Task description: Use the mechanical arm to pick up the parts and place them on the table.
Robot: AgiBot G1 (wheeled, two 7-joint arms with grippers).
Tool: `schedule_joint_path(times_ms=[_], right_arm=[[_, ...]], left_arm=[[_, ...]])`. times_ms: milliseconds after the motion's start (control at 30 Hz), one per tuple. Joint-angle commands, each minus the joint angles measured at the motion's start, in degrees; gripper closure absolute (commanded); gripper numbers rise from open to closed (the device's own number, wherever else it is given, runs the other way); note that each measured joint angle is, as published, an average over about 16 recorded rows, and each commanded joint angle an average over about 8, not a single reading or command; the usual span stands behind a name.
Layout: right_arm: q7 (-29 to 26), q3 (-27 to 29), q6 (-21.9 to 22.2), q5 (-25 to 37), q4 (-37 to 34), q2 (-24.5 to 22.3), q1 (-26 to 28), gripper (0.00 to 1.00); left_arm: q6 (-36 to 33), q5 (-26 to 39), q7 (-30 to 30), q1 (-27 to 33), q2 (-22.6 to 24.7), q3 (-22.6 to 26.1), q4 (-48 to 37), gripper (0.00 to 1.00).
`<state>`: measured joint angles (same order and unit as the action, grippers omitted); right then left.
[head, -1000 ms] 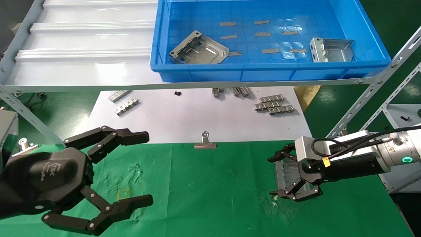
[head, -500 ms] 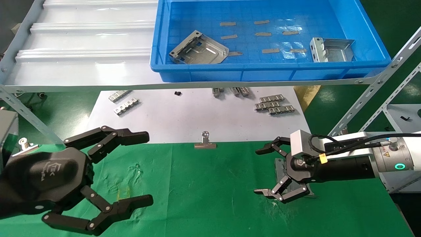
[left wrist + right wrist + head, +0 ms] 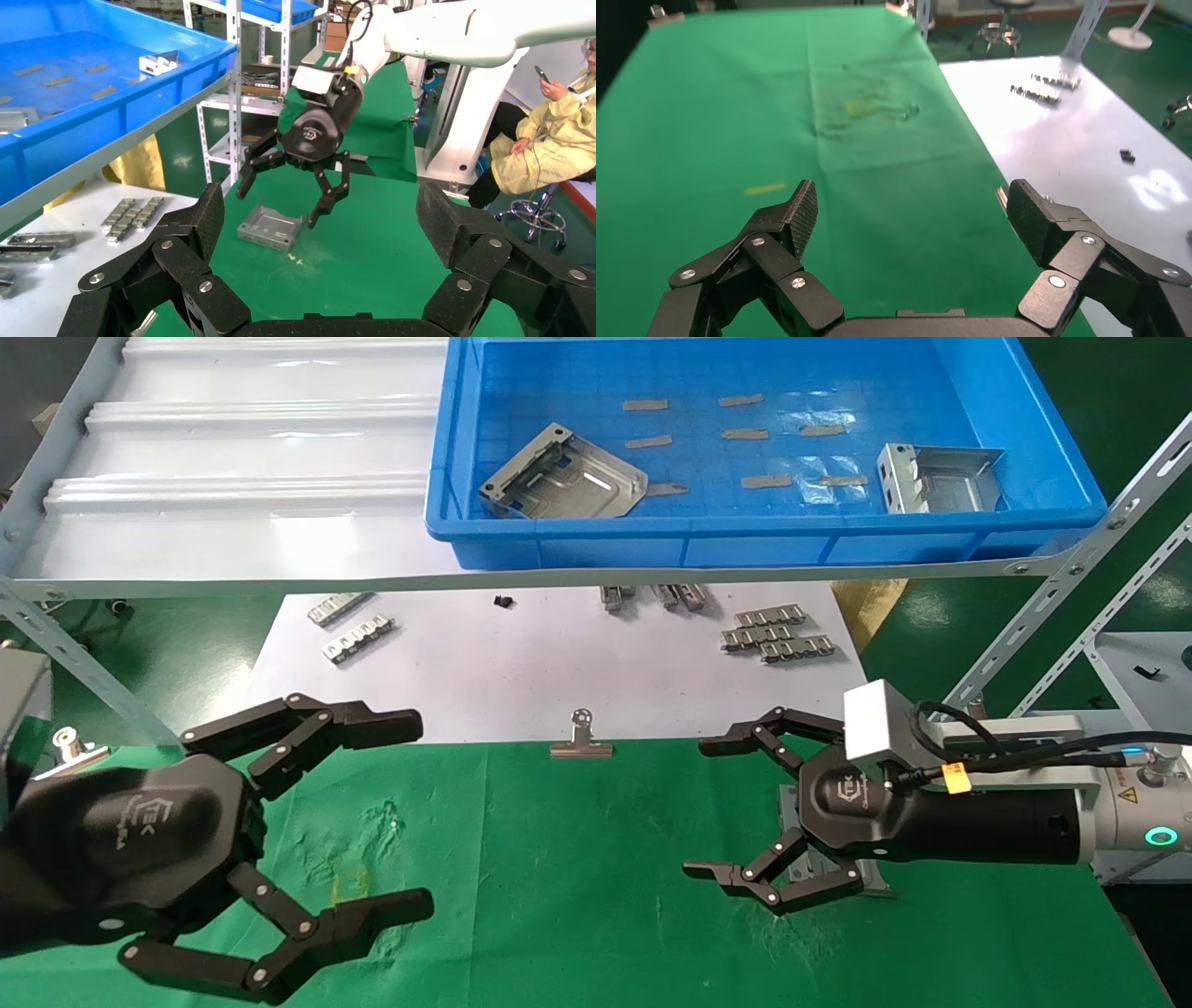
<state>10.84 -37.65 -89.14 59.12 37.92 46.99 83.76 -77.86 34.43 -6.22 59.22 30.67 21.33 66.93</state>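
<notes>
Beneath my right gripper (image 3: 712, 808), jaws spread and empty, one sheet-metal part (image 3: 270, 228) lies flat on the green table (image 3: 577, 896). Two more parts wait in the blue bin (image 3: 447, 477), straight ahead, nearer this arm than my idle, splayed left gripper (image 3: 410, 812).

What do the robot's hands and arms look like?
Both are black claws made of linked bars with silver rivets. The left gripper has a white logo on its rounded body. The right gripper has one too, plus a white box on top, black cables with a yellow tag, and a silver arm with a glowing teal ring.
</notes>
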Motion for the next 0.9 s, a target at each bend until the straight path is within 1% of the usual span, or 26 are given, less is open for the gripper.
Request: schedule_joint_path(times_ms=[33, 900], right_arm=[[-1.4, 1.4, 0.2, -1.1, 2.2, -0.8, -1.4, 0.0], [-18.8, 18.9, 3.0, -15.1, 31.1, -10.4, -19.4, 0.0]], left_arm=[[0.0, 0.0, 0.0, 0.0, 0.0, 0.0, 0.0, 0.0], [0.0, 0.0, 0.0, 0.0, 0.0, 0.0, 0.0, 0.0]])
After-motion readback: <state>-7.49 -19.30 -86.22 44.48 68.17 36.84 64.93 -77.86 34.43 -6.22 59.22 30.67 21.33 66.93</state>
